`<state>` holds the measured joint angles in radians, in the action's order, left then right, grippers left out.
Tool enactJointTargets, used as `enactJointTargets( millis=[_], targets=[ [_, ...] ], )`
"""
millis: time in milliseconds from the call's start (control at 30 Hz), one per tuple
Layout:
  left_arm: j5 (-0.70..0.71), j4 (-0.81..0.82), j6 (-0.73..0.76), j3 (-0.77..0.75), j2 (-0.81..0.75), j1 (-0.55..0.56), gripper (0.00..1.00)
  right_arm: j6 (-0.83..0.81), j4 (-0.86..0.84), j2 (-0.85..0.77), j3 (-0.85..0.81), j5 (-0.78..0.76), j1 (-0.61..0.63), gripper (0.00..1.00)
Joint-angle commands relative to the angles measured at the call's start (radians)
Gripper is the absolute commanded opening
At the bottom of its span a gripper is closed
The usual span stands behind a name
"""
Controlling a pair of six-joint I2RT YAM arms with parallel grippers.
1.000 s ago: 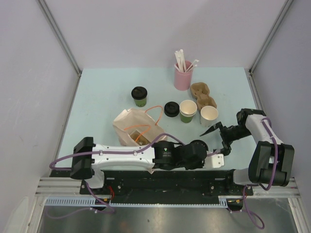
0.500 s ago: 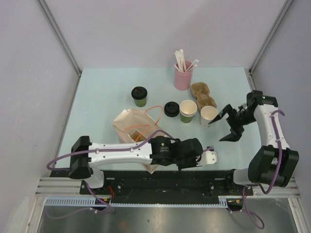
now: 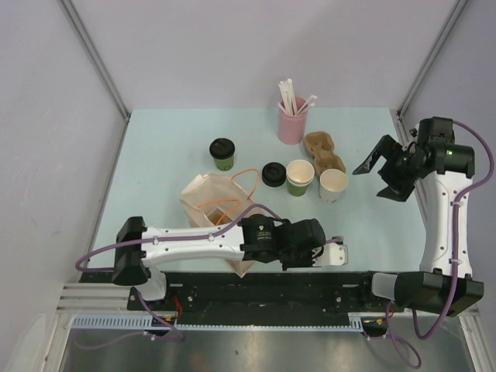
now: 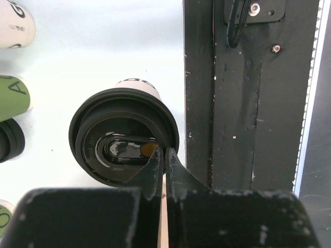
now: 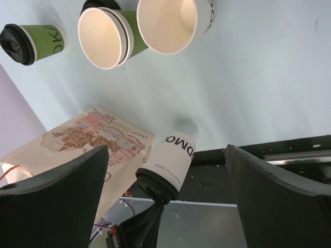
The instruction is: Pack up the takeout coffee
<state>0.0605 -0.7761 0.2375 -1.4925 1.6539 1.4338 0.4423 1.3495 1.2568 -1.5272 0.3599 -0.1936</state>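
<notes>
The white takeout cup [image 4: 135,85] with dark lettering and a black lid [image 4: 123,138] stands on the table, my left gripper's shut, empty fingertips on its lid. In the top view that cup [image 3: 342,253] is hidden beneath my left gripper [image 3: 324,249]. It shows in the right wrist view [image 5: 175,156]. The green takeout cup [image 3: 222,153] with a black lid stands further back and also shows in the right wrist view [image 5: 32,43]. My right gripper [image 3: 368,182] is raised at the right, wide open and empty.
A paper bag [image 3: 217,203] with orange handles lies at centre left. A loose black lid [image 3: 273,173], an open green cup [image 3: 300,177] and an open white cup [image 3: 333,184] stand mid-table. A pink cup of straws [image 3: 292,120] and a cardboard carrier [image 3: 323,151] are behind.
My right gripper has lifted and swung away from beside the white cup to the back right, staying open. My left gripper has stayed shut and empty and barely shifted.
</notes>
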Motion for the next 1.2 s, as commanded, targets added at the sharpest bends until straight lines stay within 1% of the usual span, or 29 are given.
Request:
enactJointTargets(
  millis=[0, 200, 367, 467, 767, 833, 867, 900, 1167],
  targets=[
    [-0.001, -0.031, 0.057, -0.095, 0.0, -0.001, 0.0, -0.063, 0.068, 0.023, -0.082, -0.03, 0.005, 1.0],
    [0.016, -0.043, 0.083, -0.063, 0.044, -0.003, 0.01, -0.071, 0.04, -0.014, -0.044, -0.052, 0.016, 0.99],
    [-0.016, -0.043, 0.08, -0.063, 0.086, -0.009, 0.01, -0.066, 0.039, -0.016, -0.042, -0.045, 0.017, 1.0],
    [-0.04, -0.04, 0.082, -0.054, 0.09, -0.012, 0.0, -0.08, 0.04, -0.017, -0.041, -0.05, 0.019, 1.0],
    [-0.042, -0.038, 0.105, -0.041, 0.107, -0.016, 0.0, -0.088, 0.042, -0.025, -0.034, -0.05, 0.019, 1.0],
    [-0.042, -0.037, 0.108, -0.051, 0.109, -0.016, 0.05, -0.086, 0.042, -0.027, -0.042, -0.047, 0.019, 1.0],
    [-0.041, -0.038, 0.108, -0.054, 0.112, -0.016, 0.1, -0.088, 0.042, -0.028, -0.044, -0.044, 0.019, 1.0],
    [-0.039, -0.037, 0.111, -0.057, 0.115, -0.016, 0.12, -0.088, 0.042, -0.034, -0.042, -0.042, 0.017, 1.0],
    [-0.041, -0.037, 0.123, -0.064, 0.118, -0.016, 0.1, -0.085, 0.042, -0.056, -0.027, -0.032, 0.019, 1.0]
  ],
)
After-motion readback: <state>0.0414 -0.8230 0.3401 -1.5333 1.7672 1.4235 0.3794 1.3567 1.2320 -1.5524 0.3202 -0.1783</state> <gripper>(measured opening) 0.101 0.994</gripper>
